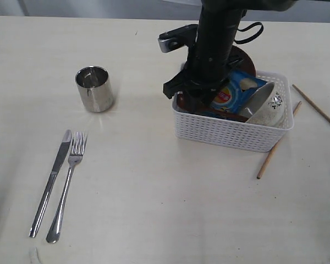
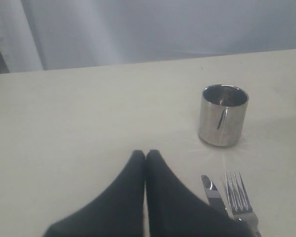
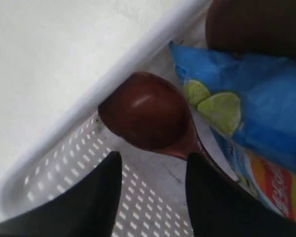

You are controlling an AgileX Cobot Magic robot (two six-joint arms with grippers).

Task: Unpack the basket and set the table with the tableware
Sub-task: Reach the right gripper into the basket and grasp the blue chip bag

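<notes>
1. Judged from the layout, the step in hand is lifting the wooden spoon (image 3: pixel 145 111) out of the basket (image 1: pixel 231 135). The cup (image 1: pixel 94 88), knife (image 1: pixel 52 176) and fork (image 1: pixel 69 181) already sit on the desk (image 1: pixel 154 209), and two chopsticks (image 1: pixel 275 148) lie beside the basket.
2. The right fingers (image 3: pixel 96 197) are spread moderately wide and hold nothing. They reach down into the basket's left end, well above the perforated floor.
3. The spoon's rounded head lies just ahead of the fingertips, against the basket's corner wall. Its neck runs back toward one finger and its handle runs in front of the blue chip bag (image 3: pixel 251 113).
4. To do this well, the fingers should shift sideways so the narrow neck sits centred in the gap; at present it is off to one side, almost under one tip.
5. They should close on the neck, not the wide head, which would likely slip out.
6. The lift should be slow and angled along the handle, so it slides free without dragging the chip bag or tipping the bowl (image 1: pixel 269 104) that leans at the far end.
7. The left fingers (image 2: pixel 135 177) are pressed together, empty, above the desk near the cutlery.
</notes>
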